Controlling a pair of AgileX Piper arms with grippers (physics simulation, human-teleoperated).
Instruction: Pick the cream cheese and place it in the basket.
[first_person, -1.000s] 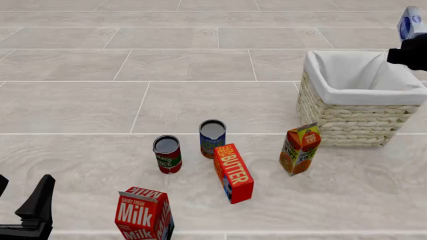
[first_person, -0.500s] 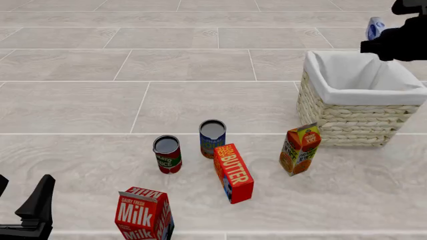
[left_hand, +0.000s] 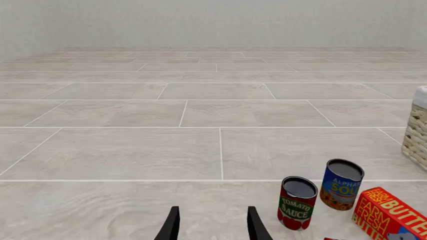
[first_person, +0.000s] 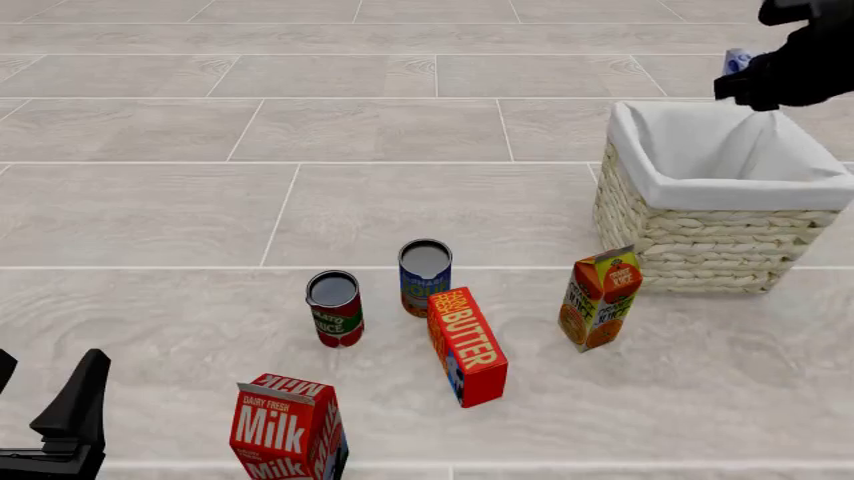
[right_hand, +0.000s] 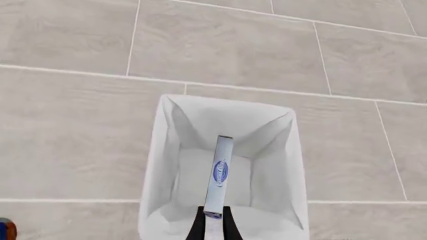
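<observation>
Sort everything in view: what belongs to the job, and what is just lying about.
Job:
cream cheese, held in the right tool above the basket
basket

Lying about:
milk carton
butter box
juice carton
tomato sauce can
soup can
left tool, open and idle

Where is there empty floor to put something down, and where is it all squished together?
Bare tiles stretch left of the basket and beyond the two cans. It's crowded nearer the arms: cans, Butter box, milk carton and juice carton cluster close.
</observation>
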